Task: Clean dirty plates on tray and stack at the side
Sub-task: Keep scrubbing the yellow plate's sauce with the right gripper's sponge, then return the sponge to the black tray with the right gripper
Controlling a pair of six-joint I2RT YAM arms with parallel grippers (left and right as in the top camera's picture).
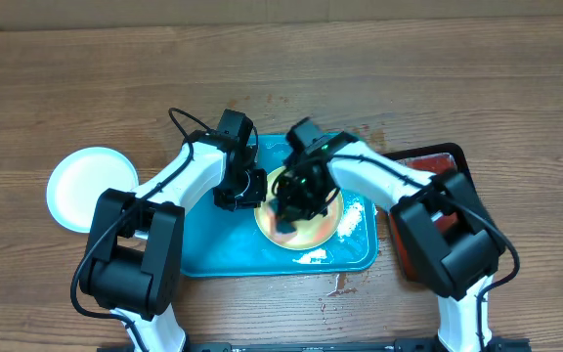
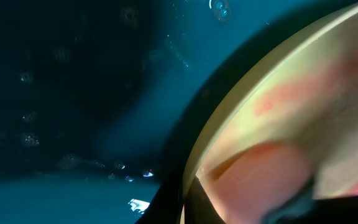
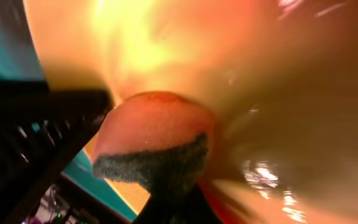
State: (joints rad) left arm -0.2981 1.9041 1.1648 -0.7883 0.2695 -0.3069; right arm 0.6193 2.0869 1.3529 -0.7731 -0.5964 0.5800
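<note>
On turquoise tray (image 1: 208, 244), centre: yellow plate (image 1: 321, 230); white plate (image 1: 84, 188) on table (image 1: 66, 78), left. Now right gripper (image 1: 289, 210) clamps sponge (image 3: 151, 134) on plate; left gripper (image 1: 245, 191) at plate left rim, grip not visible. Best: press sponge flat, rub sauce smear (image 2: 278, 93), steady rim.

A wooden tabletop (image 1: 86, 78) is carrying everything. A red tray (image 1: 430, 156) with a black rim is lying at its right side, partly hidden. Wet spots (image 1: 342, 284) are glistening on the wood near the front edge. An orange sponge (image 3: 154, 143) is showing a dark scouring layer.
</note>
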